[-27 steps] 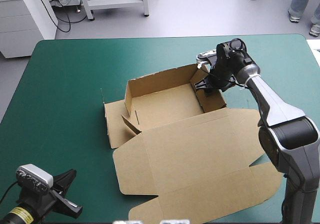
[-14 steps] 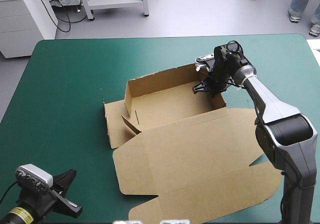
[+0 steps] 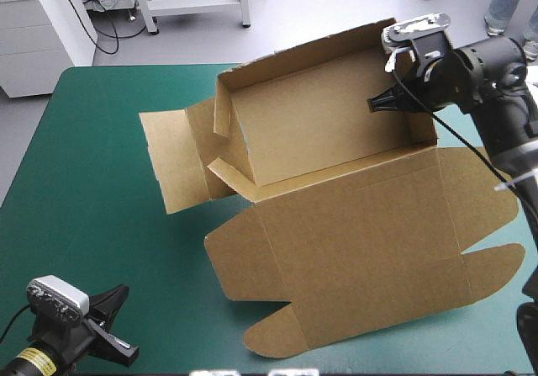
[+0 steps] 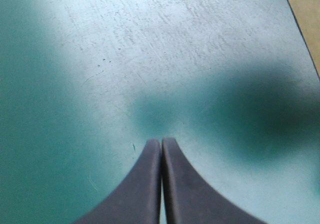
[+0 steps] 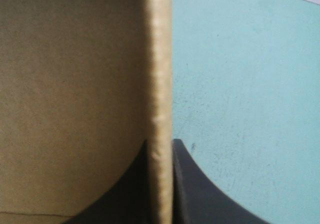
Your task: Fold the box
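Two grippers and one box are counted. The right gripper (image 3: 385, 103) is clamped on the right wall of the brown box (image 3: 336, 225), whose tray end is held tilted up over the teal-green cover (image 3: 84, 225), centre to far right. The left gripper (image 4: 161, 142) is pressed together at the near left corner.

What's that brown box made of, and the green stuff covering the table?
The box looks like matte brown corrugated cardboard: creased fold lines, a thick pale cut edge in the right pincer. The teal-green cover seems a dull, scratched mat, perhaps rubber or vinyl.
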You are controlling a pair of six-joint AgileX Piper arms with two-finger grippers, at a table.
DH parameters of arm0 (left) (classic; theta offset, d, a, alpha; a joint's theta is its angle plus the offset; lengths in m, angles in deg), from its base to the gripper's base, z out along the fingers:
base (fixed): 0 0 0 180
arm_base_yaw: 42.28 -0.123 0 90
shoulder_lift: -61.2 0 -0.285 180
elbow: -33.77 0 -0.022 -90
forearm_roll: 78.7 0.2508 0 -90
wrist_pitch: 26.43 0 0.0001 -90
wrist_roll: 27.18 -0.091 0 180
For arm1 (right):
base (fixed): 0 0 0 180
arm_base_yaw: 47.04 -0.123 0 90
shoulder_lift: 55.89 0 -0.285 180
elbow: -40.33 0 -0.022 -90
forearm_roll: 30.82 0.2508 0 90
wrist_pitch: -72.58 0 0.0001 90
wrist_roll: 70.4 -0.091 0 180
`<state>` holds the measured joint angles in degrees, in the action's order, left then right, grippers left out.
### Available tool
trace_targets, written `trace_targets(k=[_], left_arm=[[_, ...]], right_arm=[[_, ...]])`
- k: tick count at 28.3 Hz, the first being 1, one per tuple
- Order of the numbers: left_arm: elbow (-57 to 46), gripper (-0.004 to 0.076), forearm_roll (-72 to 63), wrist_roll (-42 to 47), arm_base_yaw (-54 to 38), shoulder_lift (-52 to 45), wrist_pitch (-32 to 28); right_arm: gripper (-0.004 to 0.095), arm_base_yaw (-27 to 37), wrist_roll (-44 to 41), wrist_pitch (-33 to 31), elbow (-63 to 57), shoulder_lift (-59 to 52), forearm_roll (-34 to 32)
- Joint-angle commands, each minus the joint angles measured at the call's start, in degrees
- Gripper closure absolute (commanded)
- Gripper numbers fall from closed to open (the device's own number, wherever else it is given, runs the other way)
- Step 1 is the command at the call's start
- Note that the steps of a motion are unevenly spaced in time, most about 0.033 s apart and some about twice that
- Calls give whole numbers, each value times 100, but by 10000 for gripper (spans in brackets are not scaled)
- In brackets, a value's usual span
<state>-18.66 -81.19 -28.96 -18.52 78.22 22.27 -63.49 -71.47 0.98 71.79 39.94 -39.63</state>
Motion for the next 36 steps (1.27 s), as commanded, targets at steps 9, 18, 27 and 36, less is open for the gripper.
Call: trace_targets(k=[9, 18, 27, 36], left_arm=[[139, 330, -41, 107, -11, 74, -387], [139, 281, -144, 179, -11, 74, -515], [163, 282, 172, 504, -11, 445, -1357], [1324, 282, 1719, 1539, -11, 2324, -1314]], right_arm=[[926, 68, -448, -15, 113, -550, -114], [926, 1041, -290, -15, 113, -550, 629], [926, 1126, -40, -15, 113, -550, 837], [926, 1126, 53, -15, 113, -550, 882]])
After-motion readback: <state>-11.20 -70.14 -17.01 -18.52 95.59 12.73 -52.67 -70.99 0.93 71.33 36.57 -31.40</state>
